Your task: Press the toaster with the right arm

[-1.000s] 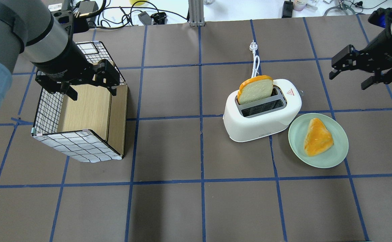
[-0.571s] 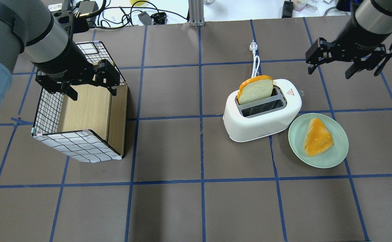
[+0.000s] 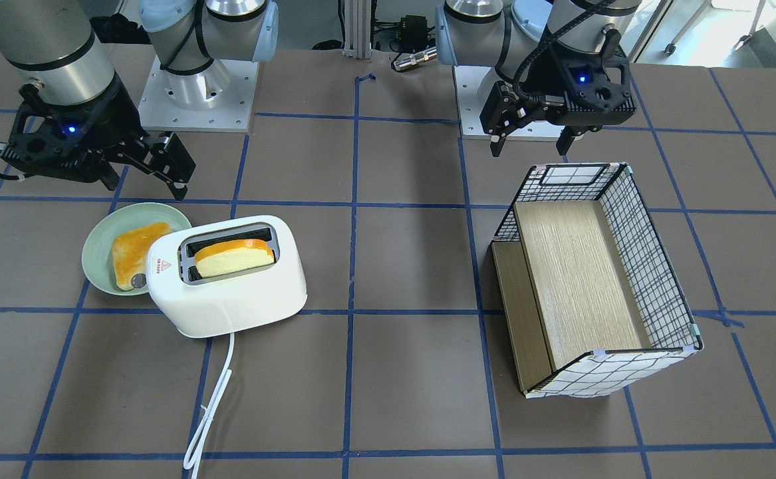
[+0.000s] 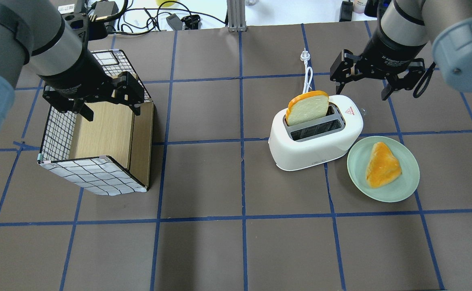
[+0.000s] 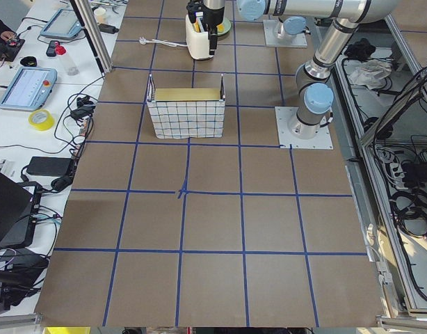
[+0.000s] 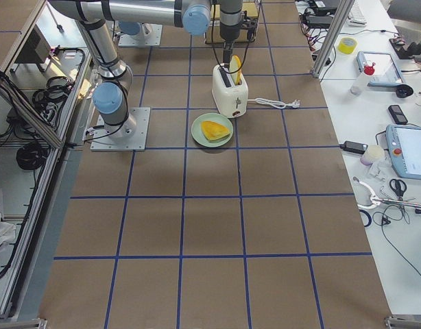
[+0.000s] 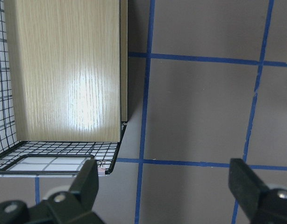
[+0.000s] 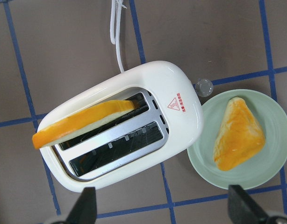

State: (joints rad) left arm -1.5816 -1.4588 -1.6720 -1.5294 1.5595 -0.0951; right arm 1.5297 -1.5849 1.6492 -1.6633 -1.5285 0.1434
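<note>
Up beside toaster (image 4: 312,149), right tool (image 4: 361,89) hovers, jaws spread wide.

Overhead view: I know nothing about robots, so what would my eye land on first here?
Probably the white toaster right of centre, a slice of bread standing tall in one slot, beside a pale green plate with another piece. The open right gripper hovers well above it; the open left gripper hangs over a checked basket at left.
</note>
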